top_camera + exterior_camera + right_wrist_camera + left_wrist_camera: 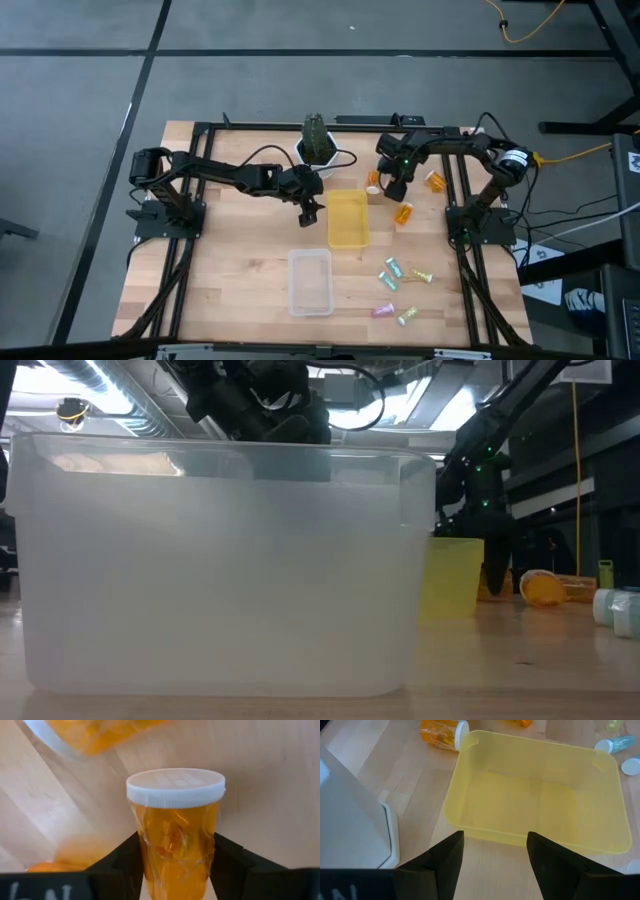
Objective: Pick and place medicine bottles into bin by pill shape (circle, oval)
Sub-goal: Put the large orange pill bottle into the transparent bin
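Observation:
An orange medicine bottle [175, 845] with a white cap sits between the fingers of my right gripper [394, 188], which points down just right of the yellow bin [348, 222]. Other orange bottles lie on their sides near it [403, 212] [437, 181] [374, 180]. Several pale green and pink bottles [390, 268] lie on the table at the near right. My left gripper [495, 840] hovers open at the yellow bin's left side, holding nothing. A clear bin [310, 282] stands nearer the table's front. My right gripper pinches the orange bottle's body [145, 855] between its two fingers, below the white cap [175, 787]. The fingers come from above, pointing down, one on each side of the body. The gripper hides the bottle in the high view, so I cannot tell whether it rests on the table.
A white pot with a green plant [318, 148] stands at the far edge behind the yellow bin. In the low view the clear bin [220, 560] fills the foreground and hides most of the table. Bare wood lies left of the clear bin.

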{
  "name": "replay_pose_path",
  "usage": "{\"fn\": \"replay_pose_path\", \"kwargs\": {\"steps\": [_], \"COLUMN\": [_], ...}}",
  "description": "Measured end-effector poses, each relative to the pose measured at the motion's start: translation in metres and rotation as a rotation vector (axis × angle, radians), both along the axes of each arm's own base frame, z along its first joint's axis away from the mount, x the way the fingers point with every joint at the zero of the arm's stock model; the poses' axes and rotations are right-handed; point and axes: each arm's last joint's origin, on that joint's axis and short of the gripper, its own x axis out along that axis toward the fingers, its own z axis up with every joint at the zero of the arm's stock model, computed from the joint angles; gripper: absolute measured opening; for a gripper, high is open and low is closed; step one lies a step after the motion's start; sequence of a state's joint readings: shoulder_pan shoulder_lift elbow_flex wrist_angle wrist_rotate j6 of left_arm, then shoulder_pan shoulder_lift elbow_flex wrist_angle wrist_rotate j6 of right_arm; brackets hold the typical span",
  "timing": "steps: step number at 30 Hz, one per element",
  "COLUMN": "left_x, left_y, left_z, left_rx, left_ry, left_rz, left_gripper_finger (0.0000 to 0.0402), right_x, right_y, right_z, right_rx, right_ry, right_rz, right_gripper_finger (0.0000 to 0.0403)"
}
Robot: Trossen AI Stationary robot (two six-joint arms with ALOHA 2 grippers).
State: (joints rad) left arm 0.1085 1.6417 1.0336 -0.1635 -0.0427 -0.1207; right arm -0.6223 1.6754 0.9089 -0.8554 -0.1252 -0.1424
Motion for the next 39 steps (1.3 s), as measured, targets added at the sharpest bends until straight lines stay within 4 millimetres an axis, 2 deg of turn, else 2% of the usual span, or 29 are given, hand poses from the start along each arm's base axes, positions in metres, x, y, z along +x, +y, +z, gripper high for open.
{"fn": "replay_pose_path", "kwargs": {"steps": [5,9,15,22,25,32,35,39], "left_x": [0.000,0.000,0.000,0.000,0.000,0.000,0.000,0.000], "left_y": [0.000,0.000,0.000,0.000,0.000,0.000,0.000,0.000], "left_z": [0.000,0.000,0.000,0.000,0.000,0.000,0.000,0.000], "left_rx": [0.000,0.000,0.001,0.001,0.001,0.002,0.002,0.002], "left_ry": [0.000,0.000,0.000,0.000,0.000,-0.002,-0.003,-0.002], "left_rz": [0.000,0.000,0.001,0.001,0.001,0.002,0.002,0.002], "left_gripper_finger": [0.0212,0.0212,0.0212,0.0212,0.0212,0.0212,0.0212,0.0212], "right_x": [-0.003,0.001,0.016,0.037,0.036,0.011,0.001,-0.008], "right_y": [0.003,0.009,0.020,0.044,0.060,0.102,0.121,0.146], "right_z": [0.003,0.016,0.048,0.094,0.115,0.158,0.169,0.171], "right_rx": [0.033,0.067,0.095,0.122,0.132,0.060,0.039,0.035], "right_ry": [0.055,0.113,0.164,0.142,0.068,-0.186,-0.333,-0.519], "right_rz": [-0.057,-0.049,0.013,0.117,0.160,0.125,0.142,0.218], "right_gripper_finger": [0.0164,0.0164,0.0163,0.0162,0.0162,0.0162,0.0162,0.0162]}}
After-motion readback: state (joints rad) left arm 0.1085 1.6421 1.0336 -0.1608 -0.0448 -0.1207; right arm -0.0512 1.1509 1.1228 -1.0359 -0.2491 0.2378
